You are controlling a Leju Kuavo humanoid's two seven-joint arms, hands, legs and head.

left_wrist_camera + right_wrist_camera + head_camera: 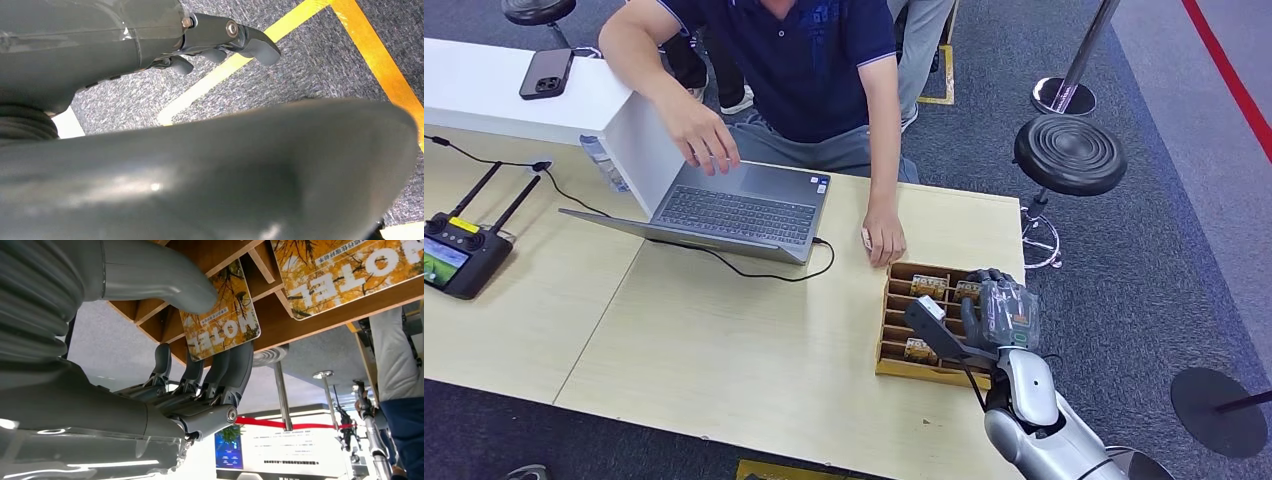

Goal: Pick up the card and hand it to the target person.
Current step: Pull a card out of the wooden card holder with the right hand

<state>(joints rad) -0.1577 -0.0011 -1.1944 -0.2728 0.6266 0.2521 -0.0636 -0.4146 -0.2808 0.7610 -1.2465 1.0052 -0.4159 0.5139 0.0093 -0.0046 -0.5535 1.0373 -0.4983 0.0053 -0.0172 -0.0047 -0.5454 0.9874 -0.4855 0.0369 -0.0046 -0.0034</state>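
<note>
Over the wooden rack (894,368), our right hand (1002,312) closes on one card (220,320), seemingly pinched, ready for lifting; left hand (220,42) hangs empty, fingers open.

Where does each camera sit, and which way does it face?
Head view: high on the body, looking down at the table, wooden card box and right robot hand.
Left wrist view: behind the left robot hand, facing carpet with yellow tape.
Right wrist view: behind the right robot hand, fingers against a card.
Shared: head and right wrist views both show box and cards.
</note>
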